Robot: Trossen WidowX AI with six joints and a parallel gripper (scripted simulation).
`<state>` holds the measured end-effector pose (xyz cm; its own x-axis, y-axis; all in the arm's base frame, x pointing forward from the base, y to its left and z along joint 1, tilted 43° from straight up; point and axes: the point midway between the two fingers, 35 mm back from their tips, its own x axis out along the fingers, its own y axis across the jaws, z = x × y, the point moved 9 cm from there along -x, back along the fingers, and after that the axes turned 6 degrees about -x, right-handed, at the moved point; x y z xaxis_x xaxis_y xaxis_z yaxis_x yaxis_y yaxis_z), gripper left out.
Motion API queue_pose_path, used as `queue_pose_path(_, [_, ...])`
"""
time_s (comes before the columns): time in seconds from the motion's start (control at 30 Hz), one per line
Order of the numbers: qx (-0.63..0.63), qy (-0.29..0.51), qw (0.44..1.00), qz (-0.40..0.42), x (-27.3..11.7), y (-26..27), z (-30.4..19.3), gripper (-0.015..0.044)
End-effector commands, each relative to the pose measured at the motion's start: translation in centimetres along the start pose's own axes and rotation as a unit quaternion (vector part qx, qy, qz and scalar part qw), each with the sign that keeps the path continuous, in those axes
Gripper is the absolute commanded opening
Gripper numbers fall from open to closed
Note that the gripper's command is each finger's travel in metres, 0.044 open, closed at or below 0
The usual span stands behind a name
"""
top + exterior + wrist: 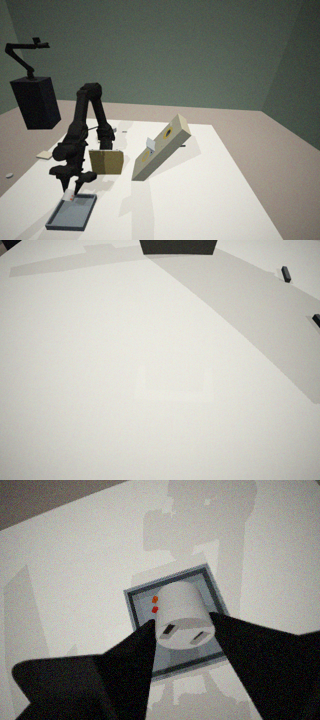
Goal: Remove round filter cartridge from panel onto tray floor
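The white round filter cartridge point(68, 195) point(181, 605) has two dark slots on its face and two orange-red marks on its side. My gripper point(69, 191) point(181, 620) is shut on it, one finger on each side. The cartridge is tilted and hangs above the far end of the blue-grey tray point(65, 228) point(129, 605); how high, I cannot tell exactly. The tray holds nothing that I can see. The tilted service panel point(165, 152) stands to the right in the top view, with an empty dark opening ringed in yellow near its top.
A brown-yellow box point(113, 165) stands behind the tray, near the arm's base. A pale flap point(150, 144) sticks out of the panel's face. A flat beige block point(44, 155) lies at the left. Two small dark bars point(286, 274) point(317, 320) lie on the table in the exterior view.
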<state>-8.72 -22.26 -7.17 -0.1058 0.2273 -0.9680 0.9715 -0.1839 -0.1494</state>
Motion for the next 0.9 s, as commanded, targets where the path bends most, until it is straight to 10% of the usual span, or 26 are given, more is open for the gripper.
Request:
queue_pose_path(0.0, [0.008,-0.001,1.0,-0.005,0.5,-0.2,-0.3,0.0])
queue_pose_path(0.7, [0.008,0.0,1.0,-0.005,6.7,0.2,-4.0,0.0])
queue_pose_path(0.87, [0.011,0.003,1.0,-0.003,6.4,0.2,-3.7,0.0131])
